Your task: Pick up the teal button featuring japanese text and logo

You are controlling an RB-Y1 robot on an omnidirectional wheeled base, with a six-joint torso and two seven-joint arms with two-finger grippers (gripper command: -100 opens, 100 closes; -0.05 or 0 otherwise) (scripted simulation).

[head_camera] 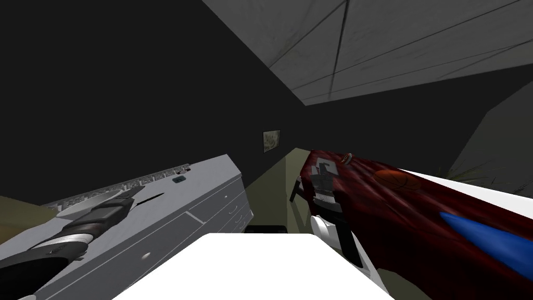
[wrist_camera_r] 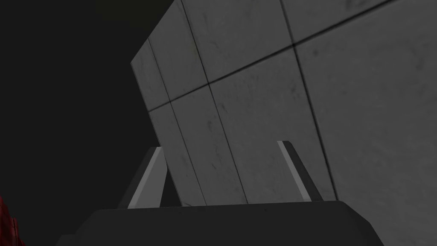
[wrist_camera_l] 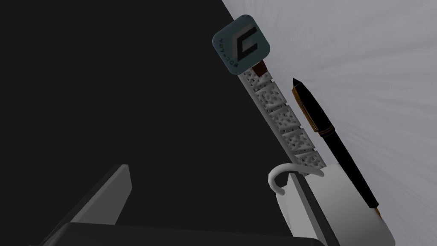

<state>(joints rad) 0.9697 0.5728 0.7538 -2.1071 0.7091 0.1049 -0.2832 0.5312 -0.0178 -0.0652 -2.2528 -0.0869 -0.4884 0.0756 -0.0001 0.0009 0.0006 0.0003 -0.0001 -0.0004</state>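
- Left gripper [wrist_camera_l: 209,171] – fingers spread apart and holding nothing – hangs low over the back of the grey tabletop [wrist_camera_l: 375,64], aimed along it toward the target but well short of it.
- The teal button [wrist_camera_l: 241,44] is a flat rounded square with a dark angular logo and a line of small text. It lies face up at the tabletop's rear edge, right where the grey top meets the black area [wrist_camera_l: 106,85].
- It looks thin, stiff and light, and probably slick. Lying flat, it offers little height to catch, so I would pinch it across two opposite straight sides – the rounded corners would likely slip out.
- Touching its near side is a small dark red piece [wrist_camera_l: 259,68], and from there a white patterned strip [wrist_camera_l: 284,117] runs back toward the gripper.
- A black pen [wrist_camera_l: 337,145] with gold bands lies just beside the strip.
- A white mug [wrist_camera_l: 328,205] stands closest, its handle by one finger, and is the thing most likely to be bumped on the way forward.
- Free room lies on the bare top beyond the pen; the rear edge leaves none.
- The right gripper [wrist_camera_r: 219,147], also spread and empty, sits apart beside the red cloth [head_camera: 395,208].
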